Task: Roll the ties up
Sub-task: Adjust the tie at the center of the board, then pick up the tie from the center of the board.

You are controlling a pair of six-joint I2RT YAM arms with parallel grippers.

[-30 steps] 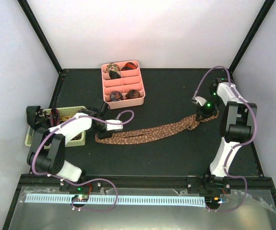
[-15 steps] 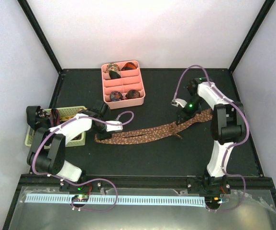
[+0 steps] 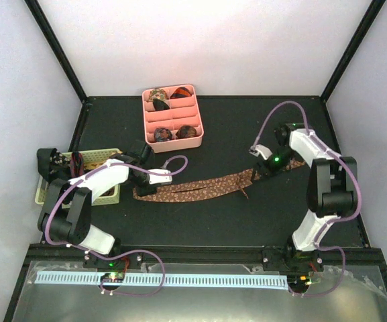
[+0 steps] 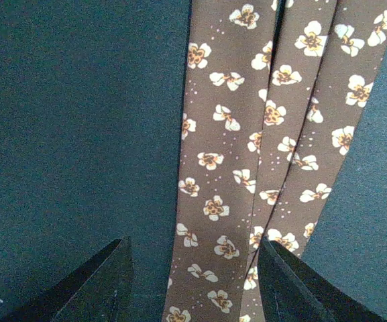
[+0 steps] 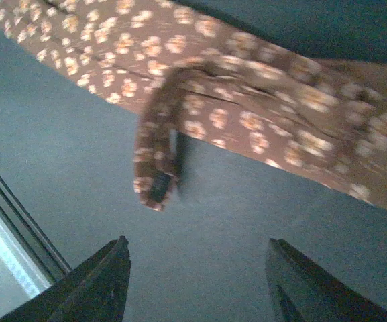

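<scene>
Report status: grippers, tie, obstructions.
Left gripper open over brown tie. Right gripper open, empty, near tie's narrow end. Tie not yet rolled. No obstruction seen.

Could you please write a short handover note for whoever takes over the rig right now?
Left gripper: open, over the left end of the brown floral tie, with the fabric between its fingers in the wrist view. It is not closed on the tie.
Right gripper: open and empty, beside the tie's right part, where a narrow end sticks out.
Done: five rolled ties show in the pink tray, three at the back and two at the front.
Left to do: the brown tie lies stretched out and unrolled on the table.
</scene>
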